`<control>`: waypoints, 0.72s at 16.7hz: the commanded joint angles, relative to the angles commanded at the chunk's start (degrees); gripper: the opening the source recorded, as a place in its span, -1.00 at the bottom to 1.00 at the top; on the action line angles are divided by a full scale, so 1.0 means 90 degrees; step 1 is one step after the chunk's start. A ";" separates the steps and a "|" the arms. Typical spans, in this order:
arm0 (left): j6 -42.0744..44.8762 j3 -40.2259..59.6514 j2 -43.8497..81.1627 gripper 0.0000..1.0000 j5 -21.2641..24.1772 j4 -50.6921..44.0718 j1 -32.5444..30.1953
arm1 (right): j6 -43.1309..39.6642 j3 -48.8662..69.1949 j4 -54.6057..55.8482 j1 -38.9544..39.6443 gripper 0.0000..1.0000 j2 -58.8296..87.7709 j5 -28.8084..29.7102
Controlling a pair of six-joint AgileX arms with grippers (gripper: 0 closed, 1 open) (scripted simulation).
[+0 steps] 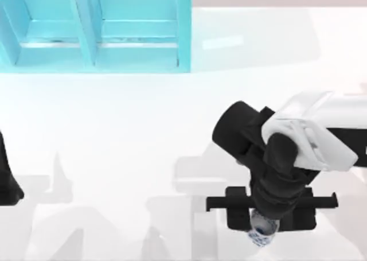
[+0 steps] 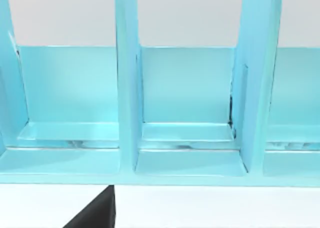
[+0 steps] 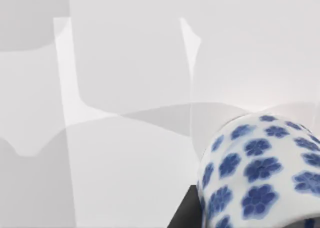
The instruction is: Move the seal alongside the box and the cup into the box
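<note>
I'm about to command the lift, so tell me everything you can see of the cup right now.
The cup is small, white and glossy like porcelain, covered in blue flower prints. In the top view it sits near the table's front edge at right, mostly hidden beneath the right gripper, with just its lower part peeking out. The right wrist view shows its curved patterned side very close. Whether the fingers touch it cannot be told.

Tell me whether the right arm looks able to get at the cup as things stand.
Probably yes. In the top view the right gripper hangs right over the blue-flowered cup at the table's near edge, and nothing stands between them; its wrist view shows the cup close up.
</note>
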 joint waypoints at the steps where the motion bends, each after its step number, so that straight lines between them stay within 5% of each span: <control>1: 0.0000 0.0000 0.0000 1.00 0.0000 0.0000 0.0000 | -0.0015 0.0005 -0.0019 -0.0015 -1.00 -0.0018 0.0001; 12: 0.0000 0.0000 0.0000 1.00 0.0000 0.0000 0.0000 | -0.1827 0.0314 -0.2487 -0.1793 -1.00 -0.2166 -0.0004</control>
